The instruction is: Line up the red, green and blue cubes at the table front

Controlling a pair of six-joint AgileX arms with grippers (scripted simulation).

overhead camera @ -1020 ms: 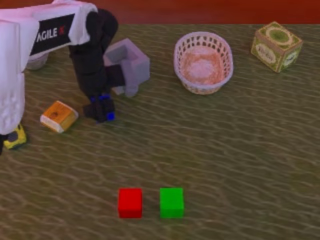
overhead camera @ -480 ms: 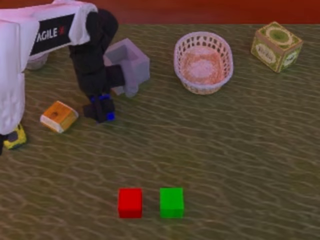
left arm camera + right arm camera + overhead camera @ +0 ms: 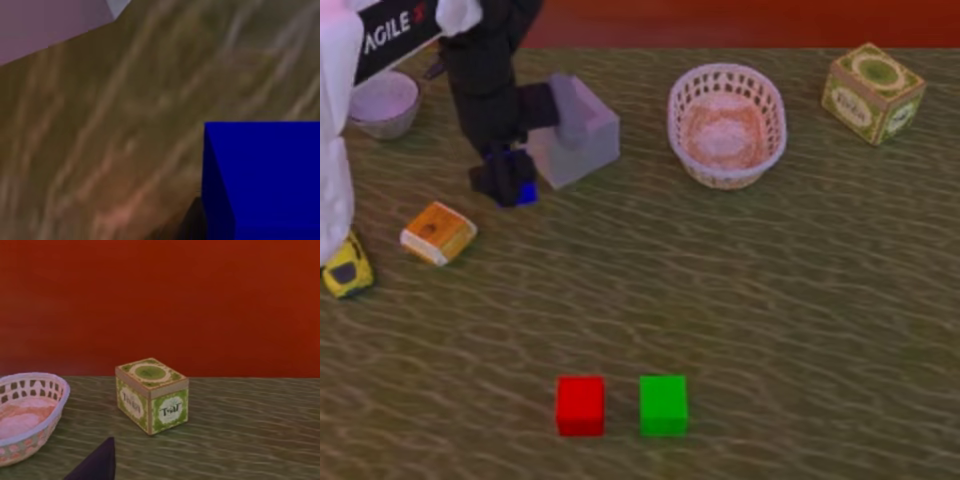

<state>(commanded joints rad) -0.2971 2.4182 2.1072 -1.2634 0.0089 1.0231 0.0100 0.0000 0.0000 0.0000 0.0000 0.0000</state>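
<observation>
The left gripper (image 3: 510, 185) squeezes the blue cube (image 3: 525, 192). Carry it level and set it beside the green cube (image 3: 663, 404).

Open bench (image 3: 800, 300) lies right of the green cube (image 3: 663, 404); the grey hollow block (image 3: 575, 135) and orange-and-white box (image 3: 438, 232) crowd the ten o'clock region.

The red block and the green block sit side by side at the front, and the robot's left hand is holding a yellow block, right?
Not quite. The block in the left gripper is blue, not yellow, as the top view shows. The red block and green block do sit side by side.
</observation>
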